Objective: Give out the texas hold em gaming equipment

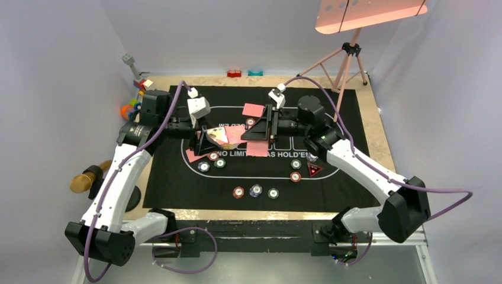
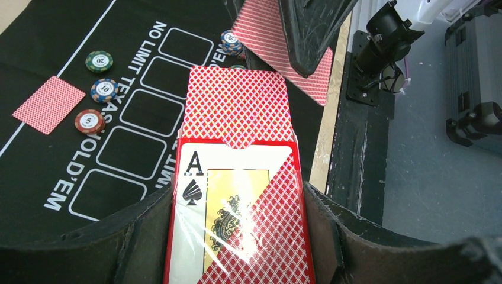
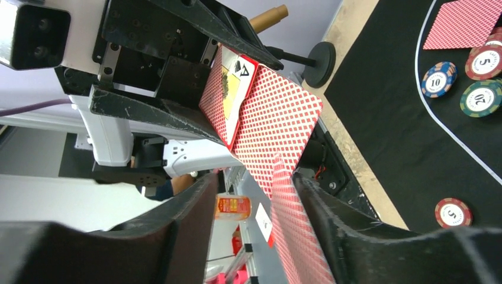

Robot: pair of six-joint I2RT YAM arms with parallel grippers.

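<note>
The card box point(image 2: 237, 225), ace of spades on its face, hangs in the air over the middle of the black mat point(image 1: 177, 183). The left fingers point(image 2: 142, 236) are clamped on its two long sides. Its long axis runs left to right, roughly parallel to the mat's near edge, with the open end toward the right arm.

A red-backed card point(image 2: 237, 106) sticks out of that end lengthwise, in line with the box. A second card point(image 2: 314, 77) overlaps it and reaches further out, between the right fingers point(image 3: 177, 236). These stand apart, with a gap showing on one side of the card.

On the mat below, three chips point(image 1: 256, 191) sit in a row by its near edge, well apart from the box. A triangle marker point(image 1: 313, 170) lies toward the mat's right edge. A strip of bare desk point(image 1: 373, 136) runs beyond that edge.
</note>
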